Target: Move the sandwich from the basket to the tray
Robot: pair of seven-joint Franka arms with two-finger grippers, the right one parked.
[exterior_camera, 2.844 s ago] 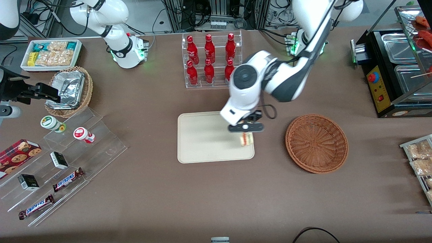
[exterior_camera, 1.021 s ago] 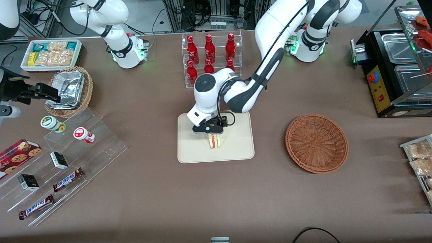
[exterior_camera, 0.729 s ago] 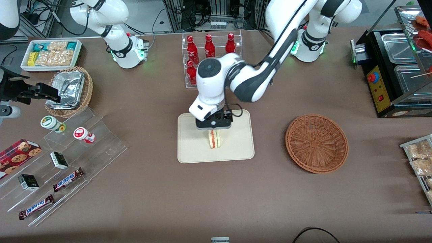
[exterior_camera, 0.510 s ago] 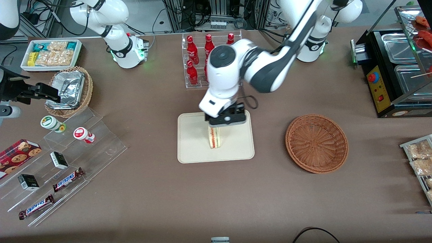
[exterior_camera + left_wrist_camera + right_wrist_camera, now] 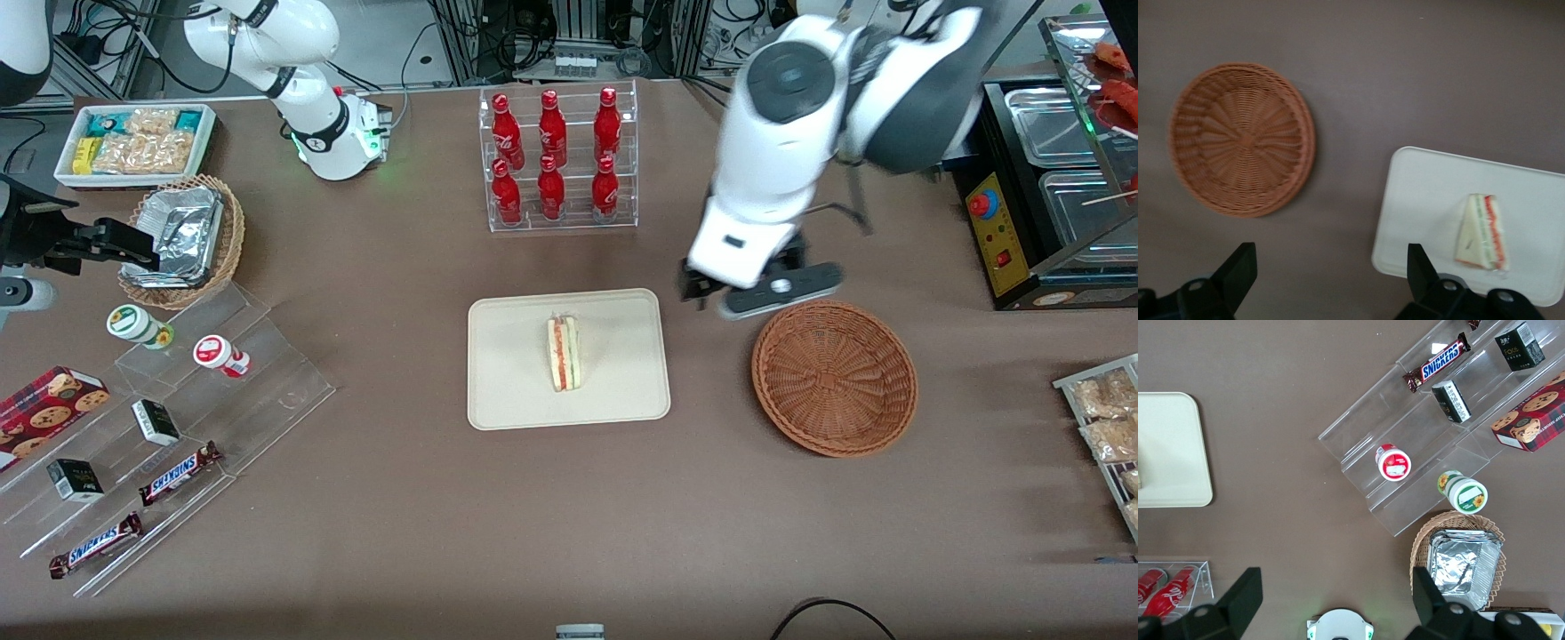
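The sandwich [image 5: 564, 353] stands on its edge near the middle of the tray [image 5: 507, 391], its red and green filling stripes facing up, touching nothing but the tray. The tray lies at the centre of the brown surface [image 5: 400, 498], with the rack of red bottles [image 5: 556, 160] farther from the front camera. The basket [image 5: 834, 378] sits on the surface toward the working arm's end, apart from the tray, with nothing in it. The gripper [image 5: 766, 293] hangs raised above the surface between tray and basket, well above the basket's rim, its fingers [image 5: 1238, 270] spread wide and holding nothing.
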